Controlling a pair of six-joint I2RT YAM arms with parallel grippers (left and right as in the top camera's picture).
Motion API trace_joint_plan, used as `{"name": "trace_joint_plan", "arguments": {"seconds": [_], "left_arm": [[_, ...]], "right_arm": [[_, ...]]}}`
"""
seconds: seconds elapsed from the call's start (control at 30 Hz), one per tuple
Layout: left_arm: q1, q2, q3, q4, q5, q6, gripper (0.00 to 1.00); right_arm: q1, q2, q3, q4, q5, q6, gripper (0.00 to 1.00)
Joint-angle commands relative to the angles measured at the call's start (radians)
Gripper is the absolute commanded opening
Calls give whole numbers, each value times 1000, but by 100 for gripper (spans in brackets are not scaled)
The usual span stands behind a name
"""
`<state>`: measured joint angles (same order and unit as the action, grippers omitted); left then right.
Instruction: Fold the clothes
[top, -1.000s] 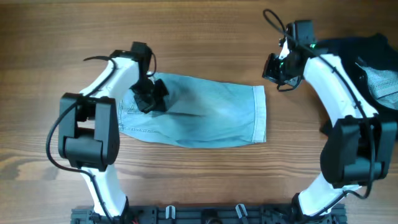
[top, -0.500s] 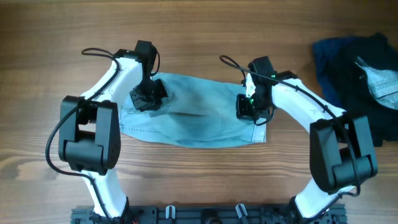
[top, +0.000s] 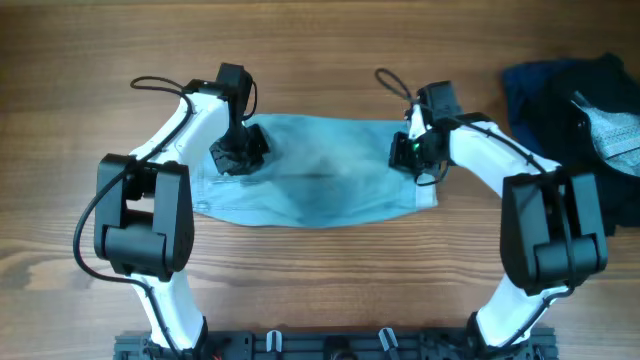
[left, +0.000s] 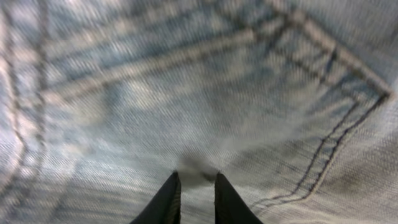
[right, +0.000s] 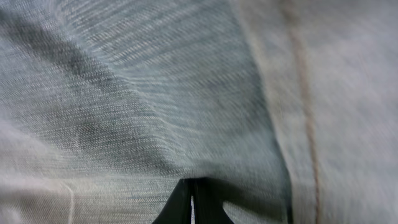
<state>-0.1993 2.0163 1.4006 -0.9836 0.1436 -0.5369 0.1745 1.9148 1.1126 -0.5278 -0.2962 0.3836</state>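
Denim shorts (top: 320, 190) lie flat mid-tabletop (top: 320, 40), dark navy pile (top: 545, 100) well off at the right edge, right jaws pinched shut on their hem, left jaws barely apart on a pocket.

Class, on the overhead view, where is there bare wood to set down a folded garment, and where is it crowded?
Bare wood: the strip of table beyond the shorts; the near patch between the left arm and the right arm; the left side past the left arm. Crowded: the right, where the dark clothes pile sits beside the right arm.
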Motion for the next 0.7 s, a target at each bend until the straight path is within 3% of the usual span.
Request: {"name": "trace_joint_plan", "arguments": {"seconds": [0.0,0.13,0.23,0.3,0.33,0.37,0.4,0.43,0.47,0.67], "left_arm": [[0,-24,4,26,50,-22,24],[0,-24,4,34,44,-13,25],[1,-42,4,33,42,14,21],[1,-103,4,14,-8,17,27],[1,-130,4,6,-46,17,35],[1,-157,4,-5,-86,17,52],[1,-182,4,-17,-114,17,79],[1,-204,4,-34,-136,17,95],[2,-212,4,-48,-152,17,100],[31,-198,4,-60,-157,17,100]], "right_arm": [[-66,66,-10,58,121,-18,4],[-82,65,78,1,97,-49,6],[-84,57,170,-126,99,-69,14],[-85,24,262,-233,112,-71,36],[-85,4,296,-272,119,-80,56],[-85,-14,325,-307,121,-100,78],[-85,-32,355,-352,122,-123,100],[-85,-51,396,-416,164,-132,100],[-88,-61,405,-440,206,-133,100],[-180,-53,365,-450,243,-279,100]]}}
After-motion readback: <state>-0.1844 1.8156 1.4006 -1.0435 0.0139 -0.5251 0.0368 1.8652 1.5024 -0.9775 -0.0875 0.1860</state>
